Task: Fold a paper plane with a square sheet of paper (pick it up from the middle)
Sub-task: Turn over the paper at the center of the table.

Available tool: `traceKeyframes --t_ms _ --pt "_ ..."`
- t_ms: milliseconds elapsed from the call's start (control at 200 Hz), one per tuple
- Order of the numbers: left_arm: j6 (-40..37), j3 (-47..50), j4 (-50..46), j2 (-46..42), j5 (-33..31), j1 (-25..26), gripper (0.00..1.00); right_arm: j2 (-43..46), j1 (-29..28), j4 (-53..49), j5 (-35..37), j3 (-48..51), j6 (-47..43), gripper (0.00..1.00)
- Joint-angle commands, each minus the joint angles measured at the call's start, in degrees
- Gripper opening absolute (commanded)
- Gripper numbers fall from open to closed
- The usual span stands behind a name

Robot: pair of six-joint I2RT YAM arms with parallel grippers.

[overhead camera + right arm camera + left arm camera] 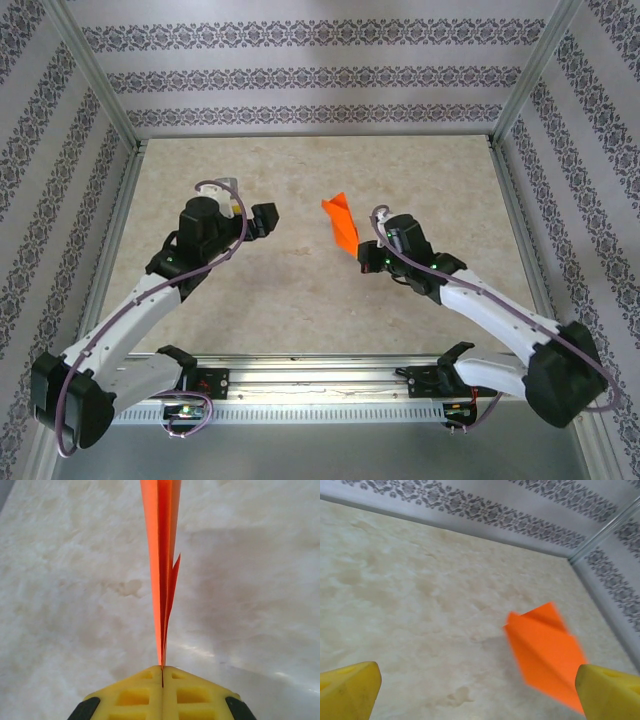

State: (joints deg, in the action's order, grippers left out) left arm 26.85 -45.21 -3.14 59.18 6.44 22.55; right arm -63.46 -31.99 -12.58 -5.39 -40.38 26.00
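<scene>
The square sheet of paper stands folded into a narrow orange paper plane (342,222), held on edge above the middle of the table. My right gripper (362,255) is shut on its near end. In the right wrist view the folded layers of the paper plane (161,555) rise straight out of the closed yellow jaws of the right gripper (162,669). My left gripper (268,218) hangs open to the left of the plane, apart from it. From the left wrist, the paper plane (545,650) lies ahead and to the right, partly behind the right of the two yellow fingers (610,692).
A beige marbled tabletop (300,290) is enclosed by patterned walls (300,80) at the back and both sides. A metal rail (320,380) with both arm bases runs along the near edge.
</scene>
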Motion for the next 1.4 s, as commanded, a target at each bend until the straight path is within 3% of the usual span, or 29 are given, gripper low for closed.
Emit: traceKeyframes --t_ms 0,120,220,330,500,734,1029,1394 --pt "-7.0 1.3 -5.5 -0.6 -4.6 0.2 0.99 3.5 0.1 -9.5 11.7 -2.8 -9.3 0.00" --pt "-4.7 1.6 -7.3 -1.8 -4.3 -0.1 0.99 4.2 -1.6 -14.0 16.8 -5.7 -13.7 0.00" --pt "-3.5 3.8 -3.1 -2.4 2.0 -1.5 0.99 1.9 -4.6 -18.8 23.1 -9.3 -16.3 0.00" --pt "-1.0 4.2 -1.8 -0.8 3.2 -2.3 0.99 -2.3 -8.0 -24.1 30.1 -13.6 -17.7 0.00" --pt "-0.3 3.3 -3.9 0.9 -0.3 -2.4 0.99 -6.6 -11.6 -29.2 39.9 -17.2 -18.1 0.00" --pt "1.1 4.7 -4.7 -1.4 -6.7 -2.4 0.99 -6.2 -13.6 -29.1 47.0 -16.7 -18.5 0.00" --pt "2.2 5.8 -5.5 -3.1 -10.6 -2.5 0.99 -11.4 -16.2 -32.1 44.9 -16.9 -15.3 0.00" --pt "4.4 6.7 -6.8 -6.4 -15.7 -2.7 1.00 -21.5 -23.3 -33.0 33.4 -18.5 -14.5 0.01"
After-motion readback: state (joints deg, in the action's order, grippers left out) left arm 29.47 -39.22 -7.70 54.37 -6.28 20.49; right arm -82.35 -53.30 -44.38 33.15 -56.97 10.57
